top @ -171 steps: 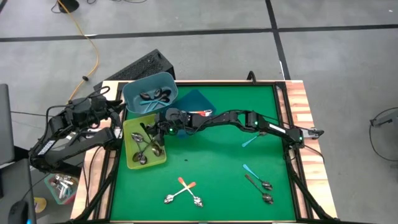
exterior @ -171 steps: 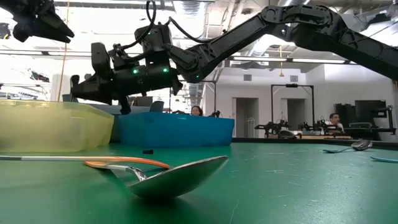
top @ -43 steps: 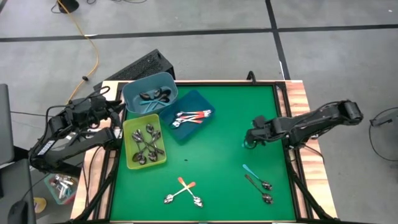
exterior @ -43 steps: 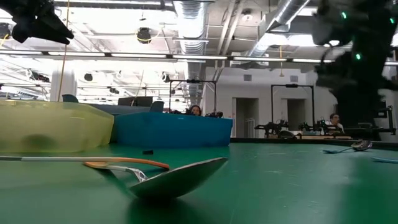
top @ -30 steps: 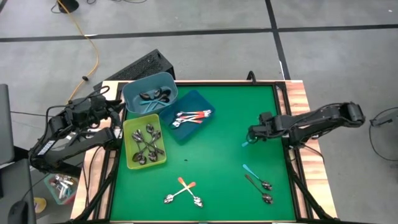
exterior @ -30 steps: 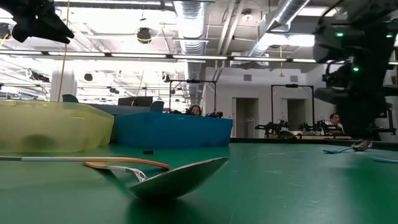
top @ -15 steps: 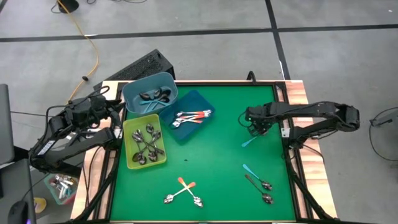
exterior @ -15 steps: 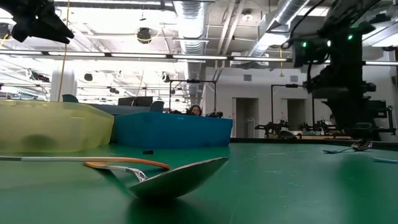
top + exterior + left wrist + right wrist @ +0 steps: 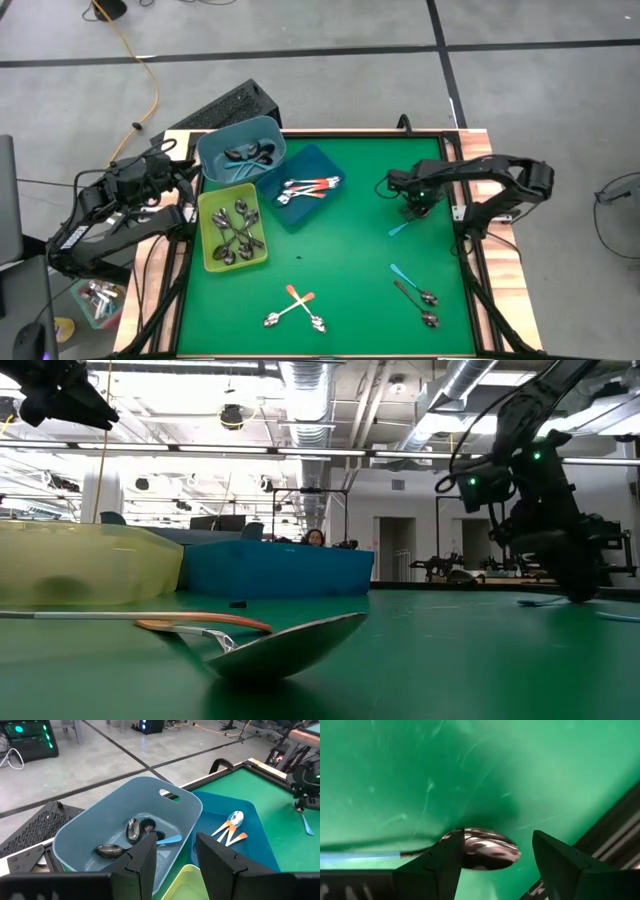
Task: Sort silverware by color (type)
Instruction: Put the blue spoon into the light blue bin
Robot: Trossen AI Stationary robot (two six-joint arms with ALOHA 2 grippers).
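Teal is the colour in hand: your right gripper [image 9: 413,207] sits low over the teal spoon [image 9: 400,228] near the mat's right edge, fingers spread wide and holding nothing. In the right wrist view the spoon's bowl [image 9: 482,849] lies on the mat between the two fingers, with the handle running off to one side. I judge this the approach to a pick. Next you would need to settle the fingers either side of the spoon, close, lift, and carry it across to the light-blue bin [image 9: 240,152], where a teal handle already lies.

Your left gripper [image 9: 172,851] waits above that bin at the table's left side, fingers parted with nothing between them.

Elsewhere, orange spoons [image 9: 310,186] lie in the dark-blue tray [image 9: 322,159] and plain metal ones in the yellow bin [image 9: 212,259]. Two orange spoons [image 9: 298,305] are crossed near the front edge, with a few more [image 9: 415,295] at front right, all unsorted.

Green mat [image 9: 350,260] covers the table, scuffed in places. Beyond it lies a workshop with ceiling ducts [image 9: 310,380] and a seated person [image 9: 540,555] far off.
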